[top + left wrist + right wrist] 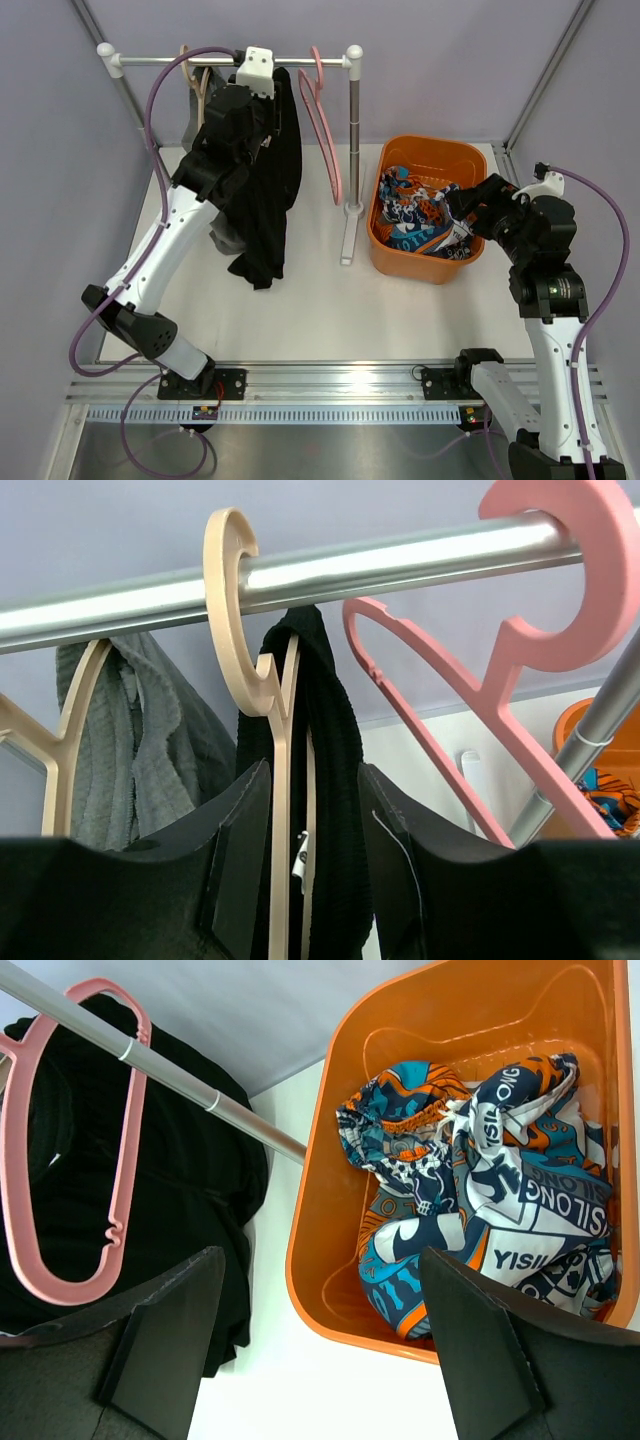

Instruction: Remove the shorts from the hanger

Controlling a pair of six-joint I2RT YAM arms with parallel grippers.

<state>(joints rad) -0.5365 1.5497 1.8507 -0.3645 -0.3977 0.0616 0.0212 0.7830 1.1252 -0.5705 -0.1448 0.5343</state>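
White tabletop (320, 310) lies beneath a steel rail (400, 565). Left of the left pincer (313, 775) hang the grey shorts (130, 750). Its jaws straddle a beige hanger (285, 810) and the black shorts (335, 780) draped on it; whether they pinch, I cannot tell. To its right hangs a pink hanger (430, 680). The right pincer (320, 1255), jaws wide apart, hovers over an orange bin (330, 1180) containing the printed shorts (500, 1190).

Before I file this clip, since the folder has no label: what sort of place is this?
Probably a robot test bench, not a home: two robot arms bolted to a white table, plain walls closing it in, and a small clothes rail with an orange bin beside it.
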